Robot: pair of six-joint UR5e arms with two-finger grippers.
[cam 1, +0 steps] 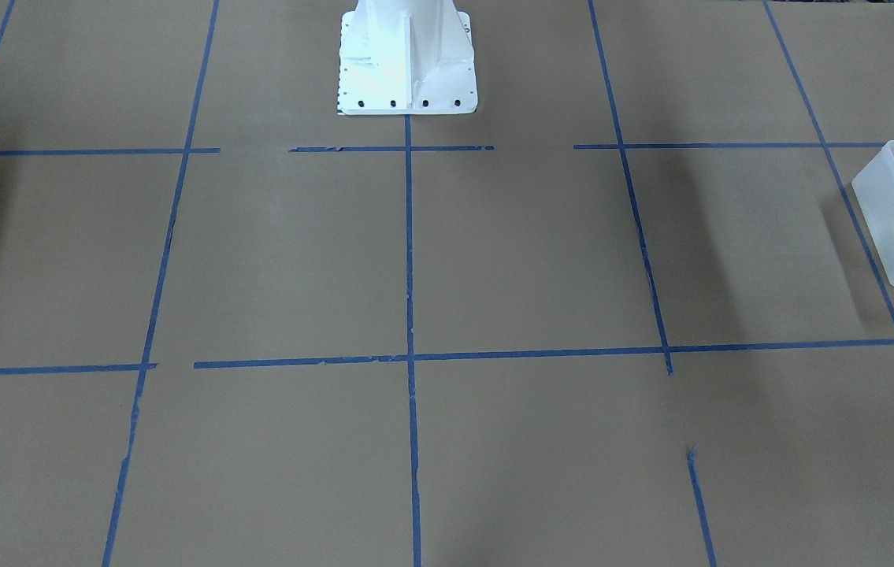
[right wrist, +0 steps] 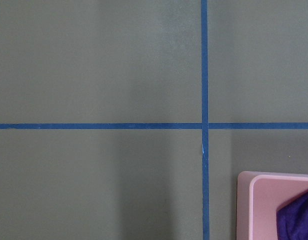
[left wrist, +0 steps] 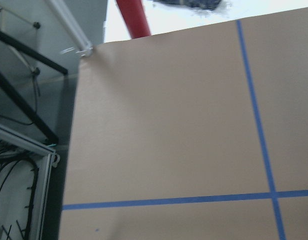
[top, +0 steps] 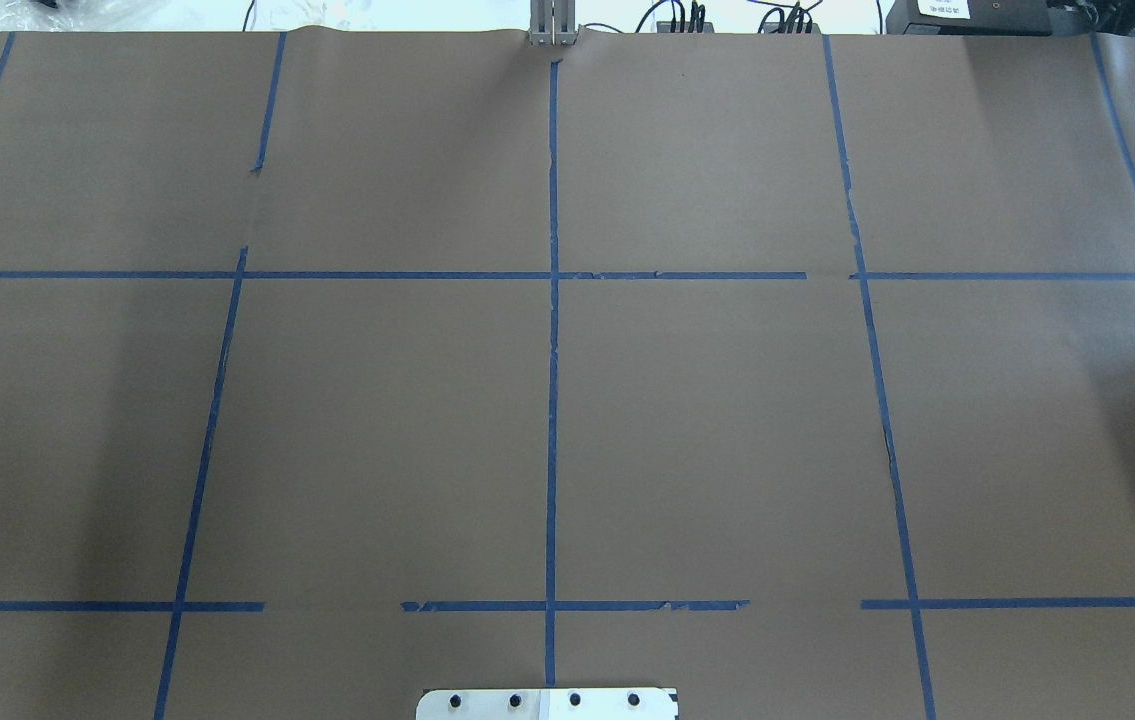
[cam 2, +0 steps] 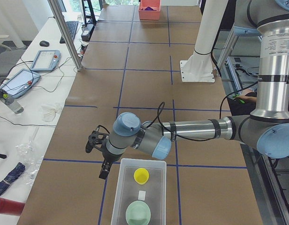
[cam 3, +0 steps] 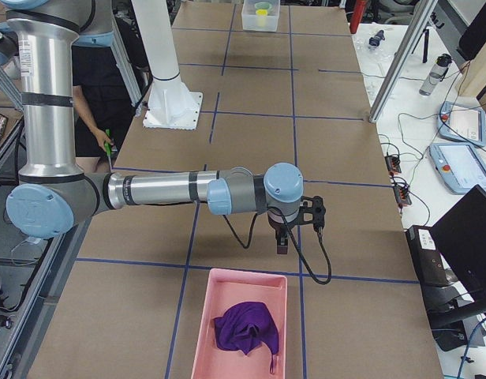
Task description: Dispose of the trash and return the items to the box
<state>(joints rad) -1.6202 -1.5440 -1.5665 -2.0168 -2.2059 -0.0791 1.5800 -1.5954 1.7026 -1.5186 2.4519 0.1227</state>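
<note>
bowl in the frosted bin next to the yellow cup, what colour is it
The bowl is pale green. It shows best in the exterior left view.

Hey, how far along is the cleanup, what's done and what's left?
Looks nearly done: yellow cup and green bowl sit in the box, purple cloth in the pink tray. The left end effector and right end effector seem empty; no loose item shows.

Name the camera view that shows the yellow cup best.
Exterior left: the yellow cup sits whole inside the box. Front-facing crops it at the edge; exterior right shows it tiny; overhead and wrist views miss it.
</note>
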